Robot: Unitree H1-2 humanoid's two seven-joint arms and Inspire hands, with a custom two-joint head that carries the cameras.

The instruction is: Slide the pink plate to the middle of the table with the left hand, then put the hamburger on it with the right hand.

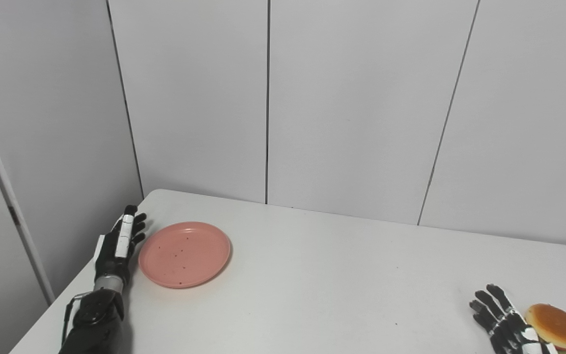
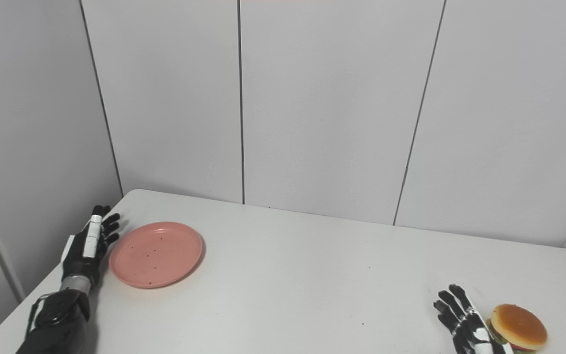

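The bottom edge cuts off the right hand (image 1: 506, 324) at the wrist and clips the lower rim of the hamburger (image 1: 555, 327). The left hand (image 1: 118, 243) stands edge-on, its palm unseen. Dark specks on the pink plate (image 1: 184, 254) are too small to identify.

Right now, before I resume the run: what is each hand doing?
Left hand: open, beside the pink plate.
Right hand: open, beside the hamburger.

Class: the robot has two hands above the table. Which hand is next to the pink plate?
The left hand, open at the table's left edge, beside the pink plate. The right hand is at the lower right, next to the hamburger instead.
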